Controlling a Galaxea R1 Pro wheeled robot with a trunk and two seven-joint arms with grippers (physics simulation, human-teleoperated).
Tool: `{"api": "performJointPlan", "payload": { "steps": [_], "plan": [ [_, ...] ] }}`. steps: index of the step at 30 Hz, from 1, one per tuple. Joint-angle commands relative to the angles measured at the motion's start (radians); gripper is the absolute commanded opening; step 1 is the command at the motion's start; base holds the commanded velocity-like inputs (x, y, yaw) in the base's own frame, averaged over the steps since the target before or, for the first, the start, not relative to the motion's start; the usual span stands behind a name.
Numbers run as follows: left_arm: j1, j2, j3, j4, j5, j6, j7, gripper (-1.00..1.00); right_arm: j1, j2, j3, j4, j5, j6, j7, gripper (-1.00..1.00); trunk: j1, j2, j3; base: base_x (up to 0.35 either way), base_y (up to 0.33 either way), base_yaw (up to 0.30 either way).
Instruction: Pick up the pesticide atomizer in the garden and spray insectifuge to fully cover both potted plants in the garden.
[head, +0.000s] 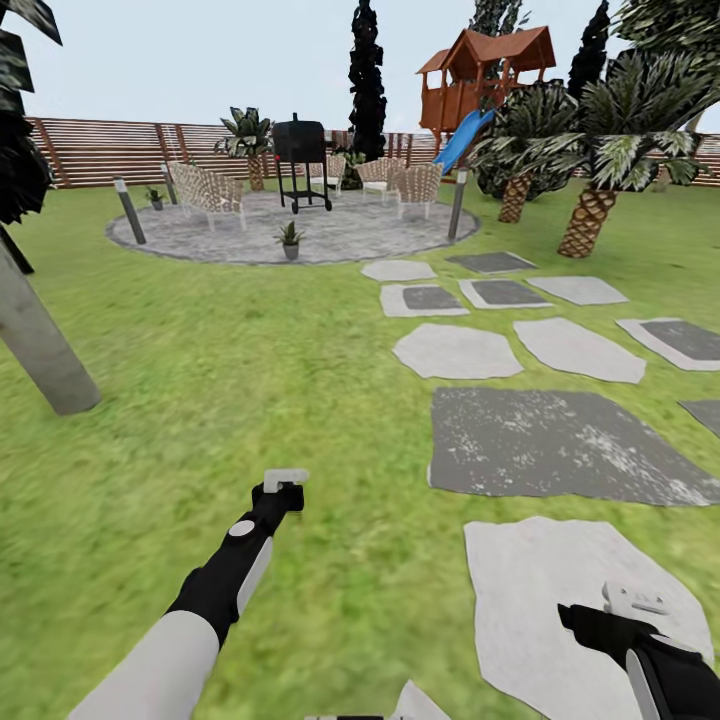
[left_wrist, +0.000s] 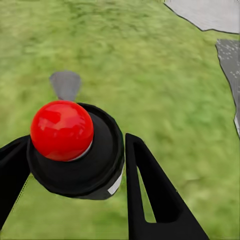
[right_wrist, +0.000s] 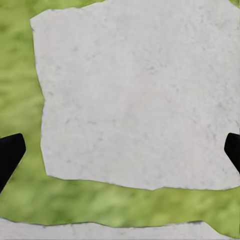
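Atomizer (left_wrist: 75, 150) clamped in left gripper (left_wrist: 70, 165), red cap up; light, stiff, slick, hold mid-body. Right gripper (right_wrist: 120, 155) jaws spread, empty over stone slab (right_wrist: 135, 95).

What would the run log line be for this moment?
scene: garden lawn, stepping stones | left hand: shut on pesticide atomizer | right hand: open, above pale stone | potted plant ahead on patio
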Motion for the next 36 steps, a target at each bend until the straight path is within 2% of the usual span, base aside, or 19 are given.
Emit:
{"api": "performJointPlan", "payload": {
  "steps": [1, 21, 36],
  "plan": [
    [0.000, 0.000, -0.001, -0.001, 0.001, 0.001, 0.000, -1.00, 0.000, 0.000, 0.000, -0.001, 0.001, 0.005, 0.002, 1.00, 0.000, 0.000, -0.001, 0.336, 0.073, 0.000],
    [0.000, 0.000, -0.001, -0.001, 0.001, 0.001, 0.000, -1.00, 0.000, 0.000, 0.000, -0.001, 0.001, 0.005, 0.002, 1.00, 0.000, 0.000, -0.001, 0.336, 0.073, 0.000],
    [0.000, 0.000, -0.001, -0.001, 0.022, 0.001, 0.001, -1.00, 0.000, 0.000, 0.000, -0.001, 0.001, 0.005, 0.002, 1.00, 0.000, 0.000, -0.001, 0.336, 0.073, 0.000]
  ]
}}
